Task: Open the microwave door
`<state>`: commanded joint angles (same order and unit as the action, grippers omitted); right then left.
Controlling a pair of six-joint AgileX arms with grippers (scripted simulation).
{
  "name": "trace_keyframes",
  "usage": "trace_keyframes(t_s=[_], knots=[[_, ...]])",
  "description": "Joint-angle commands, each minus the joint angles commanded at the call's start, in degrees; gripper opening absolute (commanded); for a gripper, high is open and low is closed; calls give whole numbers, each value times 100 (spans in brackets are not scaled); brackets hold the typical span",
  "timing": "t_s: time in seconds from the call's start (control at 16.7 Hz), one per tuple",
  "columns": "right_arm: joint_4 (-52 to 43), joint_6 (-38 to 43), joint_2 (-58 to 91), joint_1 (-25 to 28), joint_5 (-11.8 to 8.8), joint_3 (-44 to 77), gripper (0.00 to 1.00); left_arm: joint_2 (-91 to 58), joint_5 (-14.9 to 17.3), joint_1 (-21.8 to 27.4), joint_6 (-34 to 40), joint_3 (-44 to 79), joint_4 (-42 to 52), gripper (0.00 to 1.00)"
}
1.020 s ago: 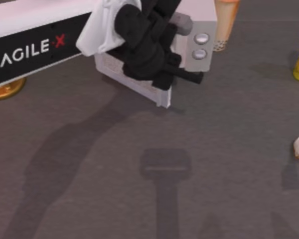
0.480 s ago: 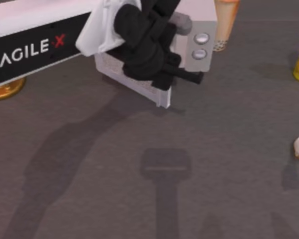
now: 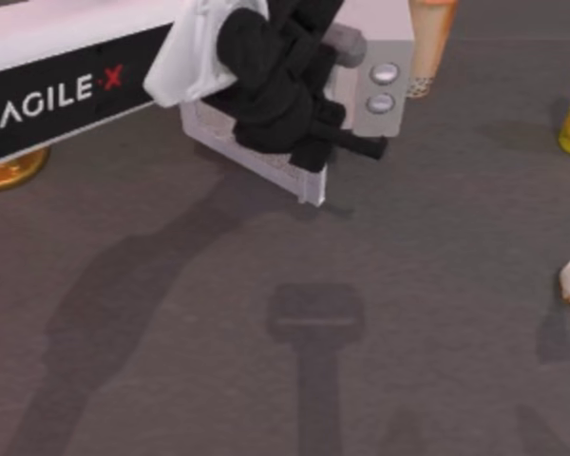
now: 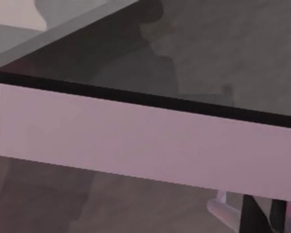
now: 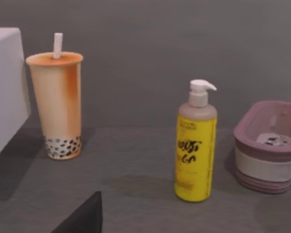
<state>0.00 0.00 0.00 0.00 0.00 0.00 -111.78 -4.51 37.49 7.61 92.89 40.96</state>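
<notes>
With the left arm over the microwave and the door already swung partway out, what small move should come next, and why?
Probably keep sweeping the left pincer outward and leftward along the door's arc. The microwave door stands at an angle from the microwave, only partly open, with the pincer at its free edge near the knobs. Whether the fingers grip the handle is hidden. The right arm is out of the top view.

Inventory by kind:

- Microwave (image 3: 385,43): one, at the table's far edge, with one microwave door (image 3: 256,152) and two round silver knobs (image 3: 385,73).
- Bubble tea cup (image 5: 58,104): one, just right of the microwave.
- Yellow pump bottle (image 5: 196,150): one, well right of the microwave.
- Pink tub (image 5: 269,145): one, beyond the bottle from the microwave.
- Gold disc (image 3: 14,169): one, left of the microwave.
- Arms in the top view: one, the left arm (image 3: 76,71), over the microwave.
</notes>
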Motion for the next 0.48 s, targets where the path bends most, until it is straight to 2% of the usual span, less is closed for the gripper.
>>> trace_keyframes(t_s=[0.18, 0.48], knots=[[0, 0, 0, 0, 0, 0, 100, 36, 80, 6, -62, -86, -22, 0], [0, 0, 0, 0, 0, 0, 100, 415, 392, -184, -671, -550, -180, 0]])
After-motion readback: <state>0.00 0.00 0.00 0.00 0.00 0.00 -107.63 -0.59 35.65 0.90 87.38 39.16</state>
